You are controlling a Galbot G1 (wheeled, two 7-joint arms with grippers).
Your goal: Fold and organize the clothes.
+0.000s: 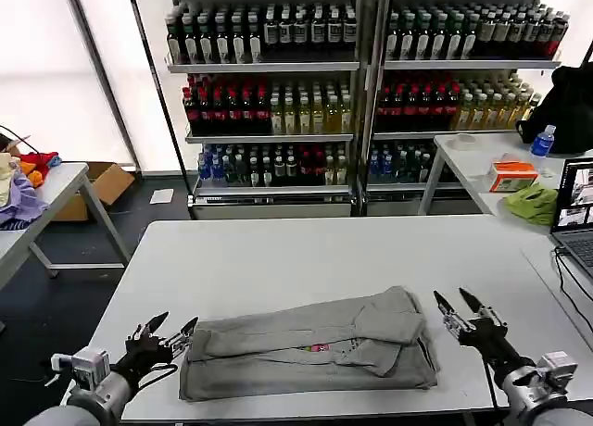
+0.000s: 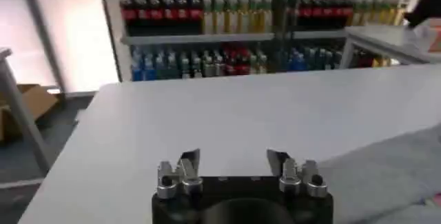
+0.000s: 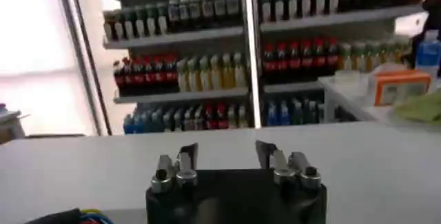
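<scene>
Left gripper (image 1: 171,336) near table's (image 1: 278,250) front-left corner, jaws wide, empty, just beside shirt (image 1: 310,347). Right gripper (image 1: 456,304) wide, empty, off shirt's other end. Shirt partly folded along front edge: soft, light, limp; likely pinch corners or hem, both ends together.

one folded grey shirt (image 1: 310,347), two grippers (image 1: 170,333) (image 1: 459,306)

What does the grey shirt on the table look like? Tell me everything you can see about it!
The grey shirt is soft-looking light grey cloth, folded into a wide, flat bundle with one sleeve flap laid over the top. A tiny colourful print peeks out at its middle. It lies on the white table, near the front edge. The left claw, open, sits just beside its left end; the right claw, open, sits beside its right end. Neither holds it.
</scene>
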